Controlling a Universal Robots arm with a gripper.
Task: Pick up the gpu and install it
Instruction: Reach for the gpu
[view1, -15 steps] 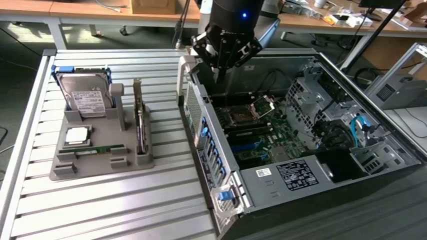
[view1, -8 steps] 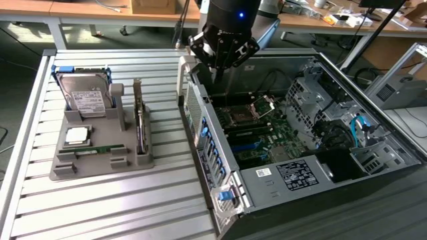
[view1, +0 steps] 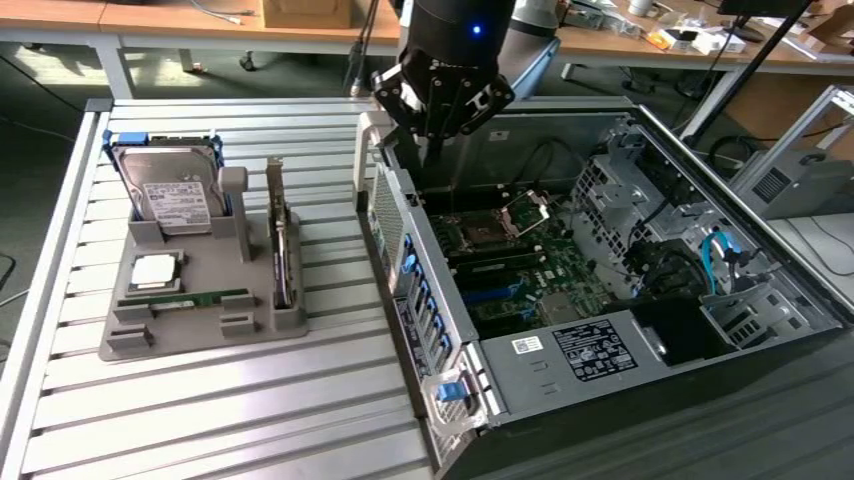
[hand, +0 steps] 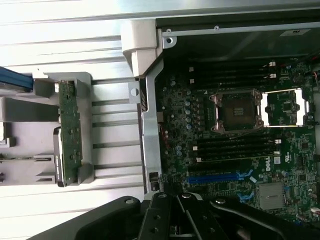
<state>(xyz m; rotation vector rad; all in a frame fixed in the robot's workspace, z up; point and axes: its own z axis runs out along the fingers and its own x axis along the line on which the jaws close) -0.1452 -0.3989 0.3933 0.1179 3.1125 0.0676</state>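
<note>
- Aluminium slats make up the table (view1: 200, 400) that bears the whole job. Beyond the computer case (view1: 534, 370), wooden desks (view1: 160, 20) strewn with cables and parts line a workshop.
- The case lies on its side with the cover off and its motherboard (view1: 521, 270) facing up.
- A grey holder (view1: 200, 335) sits on the slats beside the case's port-panel wall. It carries a hard drive (view1: 174, 195) and a memory stick (view1: 187, 298).
- The gripper (view1: 434, 150) hangs over the far end of the case's port-panel wall, its fingers clenched together on nothing.
- The gpu (view1: 280, 255) stands on edge, untouched, in the holder's slot nearest the case, with its silvery bracket rising at one end.
- Likely hazards: the case wall stands between gripper and card, so a low sideways sweep could strike metal. Clenched fingers coming down on the thin upright card could tip it in its slot. A skewed hold could later jam its contacts against the board.
</note>
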